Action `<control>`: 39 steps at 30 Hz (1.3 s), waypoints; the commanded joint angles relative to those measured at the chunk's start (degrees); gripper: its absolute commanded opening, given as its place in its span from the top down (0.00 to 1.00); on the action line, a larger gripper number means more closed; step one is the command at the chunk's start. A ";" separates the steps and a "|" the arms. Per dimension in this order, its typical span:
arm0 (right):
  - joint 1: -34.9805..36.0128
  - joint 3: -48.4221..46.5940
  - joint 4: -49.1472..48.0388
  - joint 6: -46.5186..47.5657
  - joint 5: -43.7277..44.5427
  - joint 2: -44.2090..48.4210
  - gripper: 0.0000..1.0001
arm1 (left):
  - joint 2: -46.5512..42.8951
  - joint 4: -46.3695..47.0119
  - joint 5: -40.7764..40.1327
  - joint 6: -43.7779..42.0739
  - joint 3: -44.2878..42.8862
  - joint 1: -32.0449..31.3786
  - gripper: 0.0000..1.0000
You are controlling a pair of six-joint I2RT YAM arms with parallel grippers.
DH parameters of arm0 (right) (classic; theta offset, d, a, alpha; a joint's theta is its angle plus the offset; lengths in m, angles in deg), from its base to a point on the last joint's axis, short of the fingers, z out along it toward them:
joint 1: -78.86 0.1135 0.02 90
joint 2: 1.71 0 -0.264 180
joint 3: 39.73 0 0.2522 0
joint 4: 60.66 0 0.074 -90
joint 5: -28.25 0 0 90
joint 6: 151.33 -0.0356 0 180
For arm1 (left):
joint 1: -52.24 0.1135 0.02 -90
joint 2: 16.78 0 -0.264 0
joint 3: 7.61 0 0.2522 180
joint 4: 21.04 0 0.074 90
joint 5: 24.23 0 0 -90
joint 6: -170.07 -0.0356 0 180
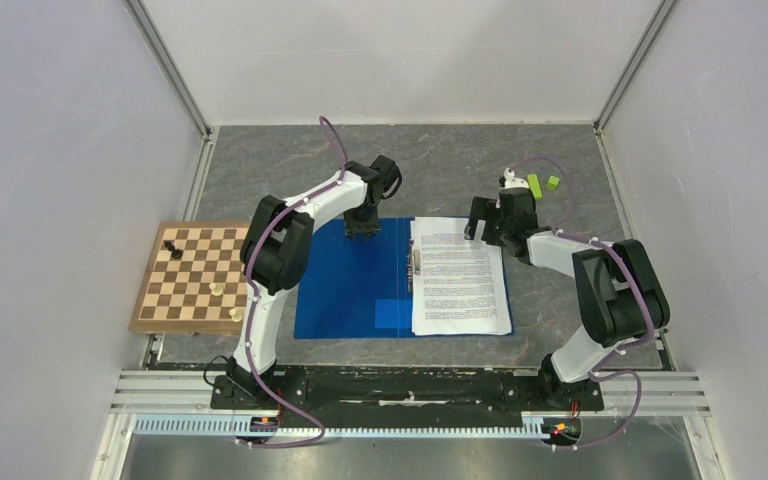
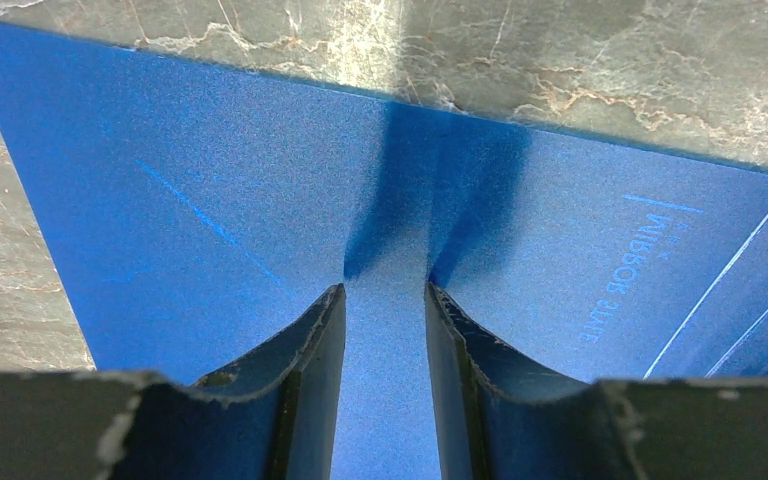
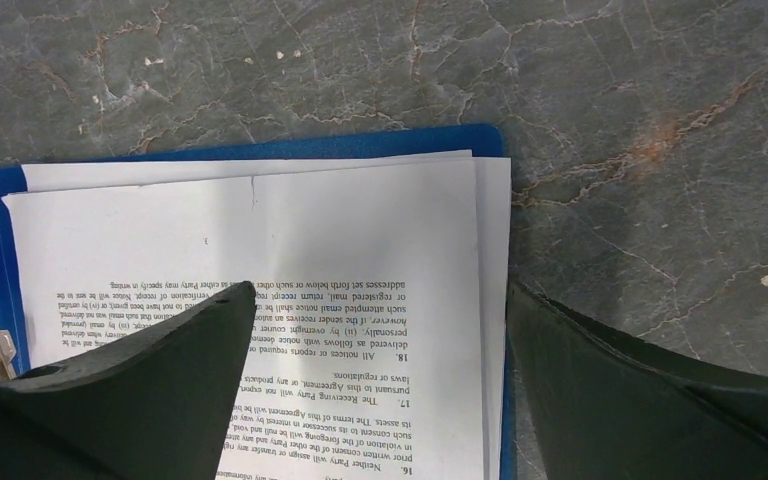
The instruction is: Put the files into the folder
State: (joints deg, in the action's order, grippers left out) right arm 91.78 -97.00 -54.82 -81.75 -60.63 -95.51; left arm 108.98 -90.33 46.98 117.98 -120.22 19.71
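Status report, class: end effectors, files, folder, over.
Left end effector open over folder, empty. Right end effector wide open above files. Files lying in open folder. Chessboard off left, apart.

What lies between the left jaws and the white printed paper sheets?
Bare blue plastic folder cover and its metal clip, seen in the top view.

The folder (image 1: 350,280) lies open on the table (image 1: 460,160), with the files (image 1: 460,275) on its right half, just right of the clip (image 1: 416,262) at the spine. The chessboard (image 1: 195,280) sits left of the folder, apart from it, with a few chess pieces (image 1: 217,290) on it. The left gripper (image 1: 363,232) is over the far edge of the folder's left half, and the right gripper (image 1: 480,225) is over the files' far right corner.
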 commanded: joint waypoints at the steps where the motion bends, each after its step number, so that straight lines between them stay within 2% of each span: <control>1: 1.74 -1.58 -1.23 0.65 0.87 1.04 0.02 | 2.30 1.17 1.65 -0.64 -0.58 0.28 0.58; 13: 6.47 -4.40 3.21 4.81 7.97 0.03 0.02 | 2.04 1.15 1.73 -0.55 -0.40 0.28 0.58; 21: 5.83 -5.19 5.91 4.49 10.49 1.18 0.02 | 1.86 0.64 1.13 -0.37 -0.22 0.50 0.58; 30: 3.50 -1.97 7.77 2.30 6.09 6.17 0.02 | 1.95 0.68 1.21 -0.09 -0.17 0.64 0.58; 39: 3.68 9.39 8.37 -1.59 -0.36 16.83 0.02 | 2.06 0.61 1.64 0.15 -0.20 0.71 0.58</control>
State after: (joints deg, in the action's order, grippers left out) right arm 95.24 -92.30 -46.45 -80.88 -57.28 -82.94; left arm 108.98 -90.49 47.11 118.01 -120.22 20.25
